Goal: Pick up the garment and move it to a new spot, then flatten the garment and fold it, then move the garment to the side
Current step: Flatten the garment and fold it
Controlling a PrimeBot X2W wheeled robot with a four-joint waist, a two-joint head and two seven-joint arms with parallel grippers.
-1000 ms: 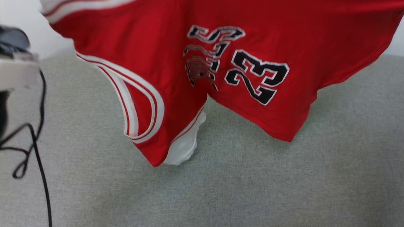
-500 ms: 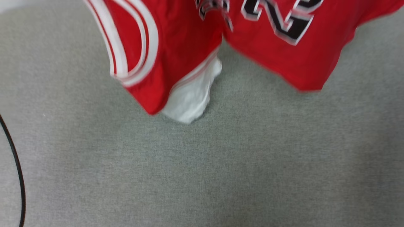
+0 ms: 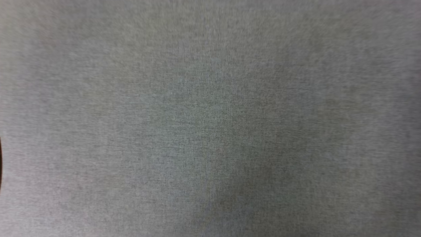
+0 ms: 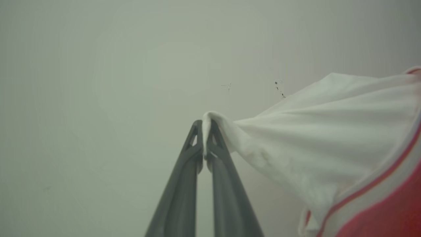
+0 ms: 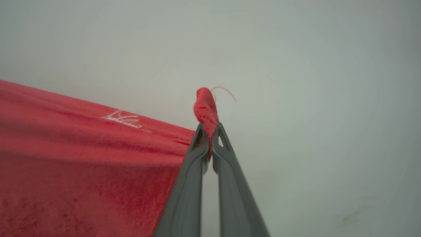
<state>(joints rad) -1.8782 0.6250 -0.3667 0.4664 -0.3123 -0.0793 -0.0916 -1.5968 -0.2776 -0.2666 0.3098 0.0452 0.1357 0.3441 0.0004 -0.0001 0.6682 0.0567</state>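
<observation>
Garment (image 4: pixel 345 131): hanging stretched, held at two ends; pick-up done, placing, flattening and folding left. Left gripper (image 4: pixel 206 123) jaws are pinching a white sleeve edge, mid-frame; right gripper (image 5: pixel 210 129) jaws are clamping a red corner. Soft knit, pulling into ridges; striped trim lower right. Grey woven surface (image 3: pixel 210 118), blurred, possibly the table.

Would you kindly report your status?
Left pincer shut on garment, white sleeve. Right pincer shut on its red edge. Cloth taut at both grips. No obstruction seen.
</observation>
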